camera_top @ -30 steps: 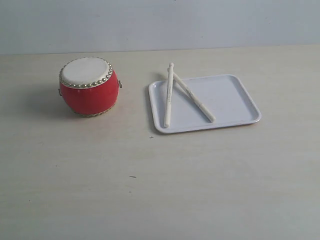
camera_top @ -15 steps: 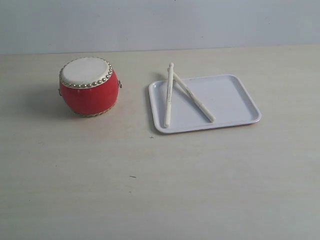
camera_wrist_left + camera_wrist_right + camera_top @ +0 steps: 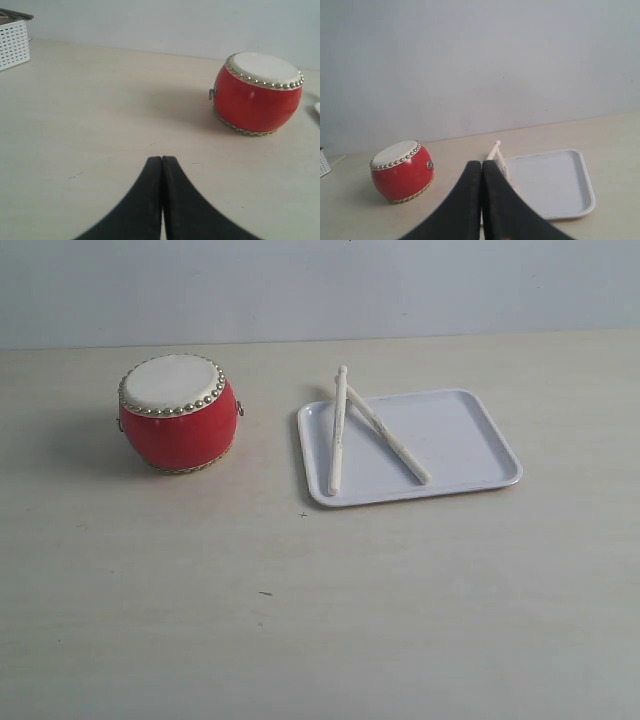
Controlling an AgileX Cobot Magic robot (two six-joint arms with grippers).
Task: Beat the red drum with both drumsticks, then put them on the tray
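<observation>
Pale wood-look table (image 3: 400, 620) against a plain grey wall (image 3: 320, 290), pretty bare setup. Sitting upright on the left side: red drum (image 3: 180, 430), cream skin facing up, so ready for hitting from above. Near it on the right, not touching: white tray (image 3: 470, 440) holding both drumsticks (image 3: 337, 435) in its left half, meeting in a V near the far ends, one tip poking out past the far rim. Probably parked there for easy pickup, with the raised rim stopping any rolling.

On the left gripper (image 3: 162, 162): jaws pinched fully together on nothing, over bare table on the side of the drum away from the tray. Same deal on the right gripper (image 3: 481, 165) — closed tight, empty, pulled back and aimed toward the tray. Neither arm visible from the exterior camera, so well clear of everything. White slatted basket (image 3: 12, 42) off at the edge, looks irrelevant.

Could be pre-start or job done — can't tell from this layout alone. If pre-start, needs both sets of jaws opening first, one stick each.
</observation>
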